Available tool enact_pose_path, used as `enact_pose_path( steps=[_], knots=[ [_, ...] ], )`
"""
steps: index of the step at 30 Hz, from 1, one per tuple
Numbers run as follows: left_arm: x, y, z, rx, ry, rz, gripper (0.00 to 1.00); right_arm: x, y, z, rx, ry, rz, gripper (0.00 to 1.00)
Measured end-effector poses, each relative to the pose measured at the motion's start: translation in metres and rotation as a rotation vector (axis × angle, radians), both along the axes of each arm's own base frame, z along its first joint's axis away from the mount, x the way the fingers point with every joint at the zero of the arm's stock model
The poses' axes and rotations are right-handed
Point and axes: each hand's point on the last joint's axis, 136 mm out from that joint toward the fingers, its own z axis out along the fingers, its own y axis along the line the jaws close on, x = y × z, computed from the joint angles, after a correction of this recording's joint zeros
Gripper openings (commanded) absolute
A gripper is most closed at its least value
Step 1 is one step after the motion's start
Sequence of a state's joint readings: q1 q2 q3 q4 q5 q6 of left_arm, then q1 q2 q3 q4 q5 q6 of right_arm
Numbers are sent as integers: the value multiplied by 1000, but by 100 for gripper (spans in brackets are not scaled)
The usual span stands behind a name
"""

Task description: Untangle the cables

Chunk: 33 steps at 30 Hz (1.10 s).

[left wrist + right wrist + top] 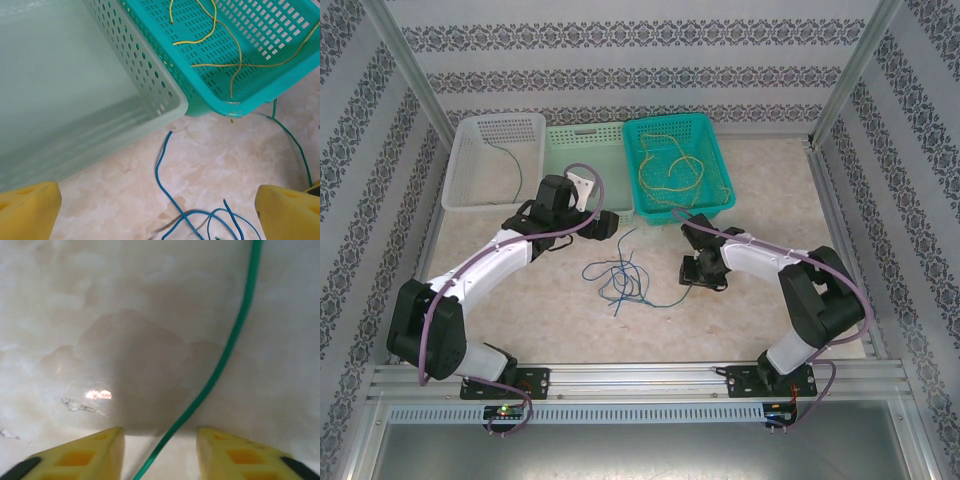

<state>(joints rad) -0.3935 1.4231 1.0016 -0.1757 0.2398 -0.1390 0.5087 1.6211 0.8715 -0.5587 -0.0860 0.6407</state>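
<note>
A pale marbled table (770, 200) seen from above, with 2 robot arms bolted at its near edge. Nearest, right of centre, the right gripper (159, 452) points straight down close to the table. Its 2 yellow fingers (90, 457) stand partly apart, and a green wire (220, 365) lies on the table in the gap between them; they are not clamped on it. Just left of it, mid-table, a blue wire (618, 280) lies in a loose tangle of loops, with the green wire trailing out from its near right side. Farther back on the left, the left gripper (159, 210) hangs above the table with its fingers spread wide, holding nothing. Along the far side, 3 baskets sit side by side. The white basket (460, 170) on the left holds a thin dark wire (508, 158). The pale green basket (150, 85) is in the middle. The teal basket (215, 105) on the right holds a looping yellow wire (670, 172).
</note>
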Motion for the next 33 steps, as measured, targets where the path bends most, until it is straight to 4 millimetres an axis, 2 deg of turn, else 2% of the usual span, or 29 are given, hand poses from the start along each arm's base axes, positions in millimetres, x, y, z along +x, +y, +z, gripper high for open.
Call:
enact_pose_path(
  steps=[6,8,13,16,19,23,27,31,33],
  knots=[
    [0,3,0,21,-15,0,100,-2,-11,-3,-87,2,-18,6],
    [1,3,0,26,-19,-3,100,-2,-11,-2,-90,-3,-29,1],
    [1,3,0,30,-21,-3,100,-4,-17,0,-87,-40,-62,0],
    [1,3,0,29,-21,-3,100,-13,-32,4,-116,-59,-87,0],
    [1,3,-1,29,-20,-4,100,-13,-51,23,-129,-120,-135,0],
    [0,1,-2,24,-14,-12,100,-1,-70,68,-104,-283,-211,0],
    [-1,-3,-7,16,3,-32,100,3,-83,108,-70,-431,-261,0],
    [-5,-19,-9,18,6,-83,100,1,-90,139,-59,-530,-253,0],
    [-9,-34,-6,22,-4,-131,100,4,-91,156,-61,-579,-234,0]
  ],
)
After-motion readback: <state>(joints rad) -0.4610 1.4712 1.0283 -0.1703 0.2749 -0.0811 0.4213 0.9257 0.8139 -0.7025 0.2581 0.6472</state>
